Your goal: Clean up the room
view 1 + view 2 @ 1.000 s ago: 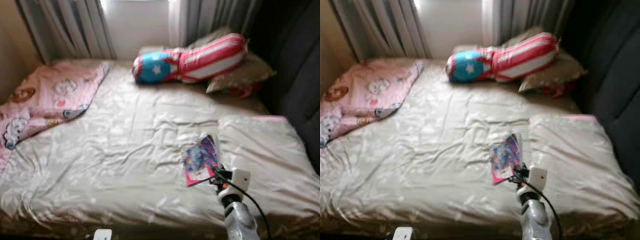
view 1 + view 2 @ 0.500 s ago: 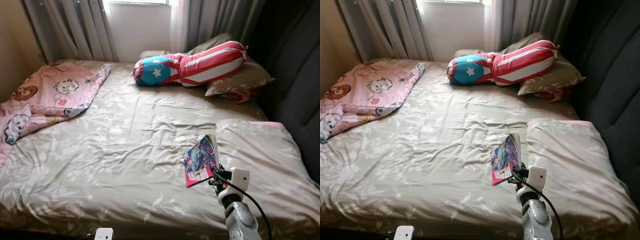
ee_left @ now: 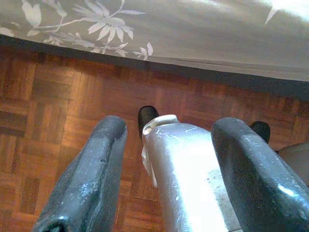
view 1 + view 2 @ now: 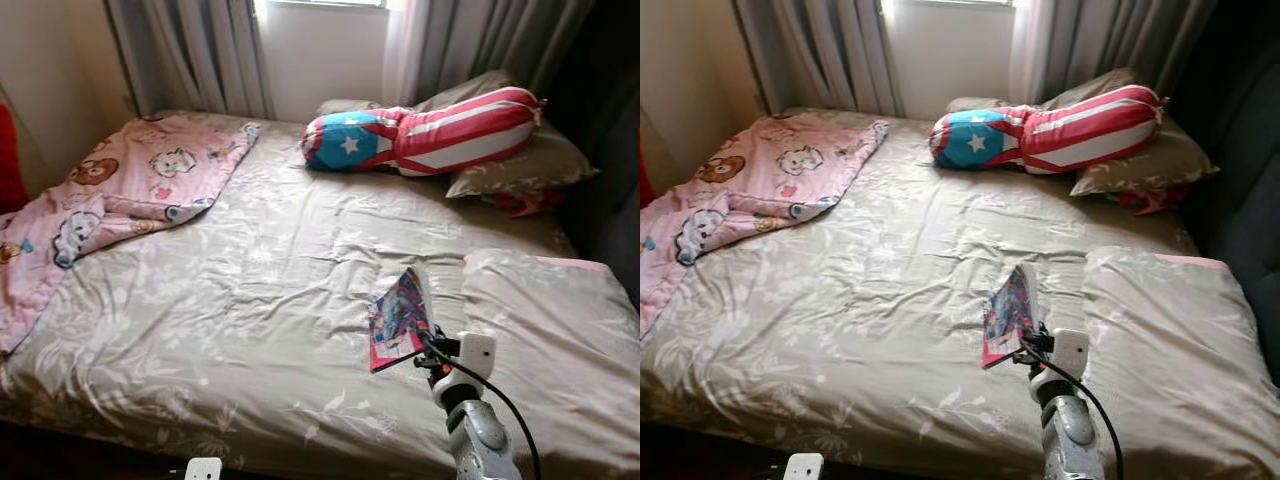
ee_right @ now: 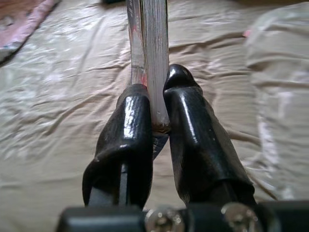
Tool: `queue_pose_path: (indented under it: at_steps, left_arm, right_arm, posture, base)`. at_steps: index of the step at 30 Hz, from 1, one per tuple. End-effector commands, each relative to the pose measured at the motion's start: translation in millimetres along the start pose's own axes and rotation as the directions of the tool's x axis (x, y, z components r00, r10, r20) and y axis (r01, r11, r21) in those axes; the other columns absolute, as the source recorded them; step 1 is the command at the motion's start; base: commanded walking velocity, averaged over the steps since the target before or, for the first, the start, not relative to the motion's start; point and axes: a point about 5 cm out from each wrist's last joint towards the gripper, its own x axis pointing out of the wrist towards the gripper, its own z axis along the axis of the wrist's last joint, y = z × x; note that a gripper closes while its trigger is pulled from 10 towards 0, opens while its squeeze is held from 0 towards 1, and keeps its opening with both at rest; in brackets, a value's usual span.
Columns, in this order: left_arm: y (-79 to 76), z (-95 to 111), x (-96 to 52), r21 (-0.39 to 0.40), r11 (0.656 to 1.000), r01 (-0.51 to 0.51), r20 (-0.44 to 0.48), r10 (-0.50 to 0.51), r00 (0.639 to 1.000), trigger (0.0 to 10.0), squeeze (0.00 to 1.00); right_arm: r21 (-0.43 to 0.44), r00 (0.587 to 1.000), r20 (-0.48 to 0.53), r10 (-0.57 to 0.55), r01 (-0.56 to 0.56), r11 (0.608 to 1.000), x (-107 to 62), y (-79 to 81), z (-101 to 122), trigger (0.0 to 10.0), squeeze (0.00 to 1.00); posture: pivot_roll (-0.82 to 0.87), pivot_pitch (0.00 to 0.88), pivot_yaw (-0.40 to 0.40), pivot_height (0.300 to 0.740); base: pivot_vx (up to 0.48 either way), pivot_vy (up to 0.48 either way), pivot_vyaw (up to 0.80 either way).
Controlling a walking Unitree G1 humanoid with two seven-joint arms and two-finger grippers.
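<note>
1. The book (image 4: 400,318) is pinched by its lower edge between the two black fingers (image 5: 128,140) of the right gripper (image 5: 157,125), held upright above the bed (image 4: 260,300).
2. The left gripper (image 3: 166,169) hangs low over the wooden floor (image 3: 58,96), fingers spread apart around nothing.
3. At 12 o'clock from the book, a striped star cushion (image 4: 420,135) rests on pillows (image 4: 520,165).
4. At 10 o'clock lies a pink cartoon blanket (image 4: 120,190).
5. At 3 o'clock sits a folded duvet (image 4: 550,330).
</note>
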Motion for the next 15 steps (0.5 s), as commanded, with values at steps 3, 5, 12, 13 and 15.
queue_pose_path:
  at_steps: [3,5,12,13,15]
  left_arm:
    - [-3.7,-6.8,-1.1,-0.015,1.000,0.012,-0.030,-0.013,0.999,10.0,0.00]
    - [-3.6,-6.6,-1.0,-0.015,1.000,0.012,-0.030,-0.012,0.999,10.0,0.00]
    - [-3.7,-4.6,-0.7,-0.002,1.000,0.019,-0.018,-0.019,1.000,10.0,0.00]
    - [-3.6,-4.6,-0.7,0.001,1.000,0.019,-0.019,-0.019,1.000,10.0,0.00]
    - [-3.5,-4.5,-0.7,0.000,1.000,0.019,-0.017,-0.019,1.000,10.0,0.00]
  right_arm:
    - [0.011,0.998,0.039,-0.054,0.054,0.999,4.0,-4.0,8.9,10.0,0.00]
    - [0.014,0.997,0.033,-0.074,0.073,0.997,4.6,-5.8,9.2,10.0,0.00]
    - [0.014,0.996,0.024,-0.084,0.083,0.996,6.3,-5.9,9.6,10.0,0.00]
    - [0.016,0.996,0.022,-0.085,0.085,0.996,6.5,-5.3,9.4,10.0,0.00]
    - [0.014,0.996,0.023,-0.085,0.085,0.996,6.6,-4.7,9.5,10.0,0.00]
  posture:
    - [-0.02,0.000,-0.053,0.740]
    - [-0.02,0.000,-0.056,0.740]
    - [-0.01,0.000,-0.057,0.740]
    - [-0.01,0.000,-0.057,0.740]
    - [-0.01,0.000,-0.056,0.740]
  base:
    - [0.000,0.298,0.00]
    - [0.000,0.289,0.00]
    - [0.000,0.071,-0.74]
    - [0.000,0.000,-0.73]
    - [0.000,0.000,-0.73]
